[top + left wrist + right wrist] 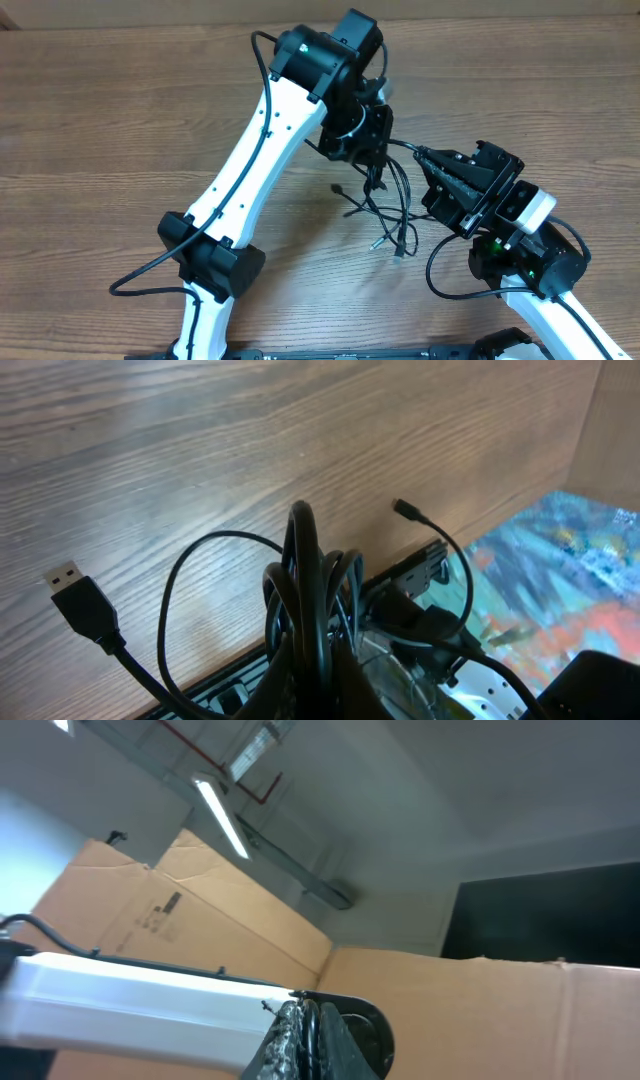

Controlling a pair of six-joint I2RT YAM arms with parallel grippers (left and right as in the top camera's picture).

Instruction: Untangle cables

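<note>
Fingers of the left gripper (371,163) are closed tight on the knotted bundle of thin black cables (305,582); the right gripper (420,153) pinches one strand. Nothing looks separated yet.

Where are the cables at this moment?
Overhead, right of centre: the cables sit bunched between the left gripper and the right gripper, plug ends hanging above the table.

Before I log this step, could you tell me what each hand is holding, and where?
Left hand grips the cables at their bunched loops; right hand appears to pinch one strand.
</note>
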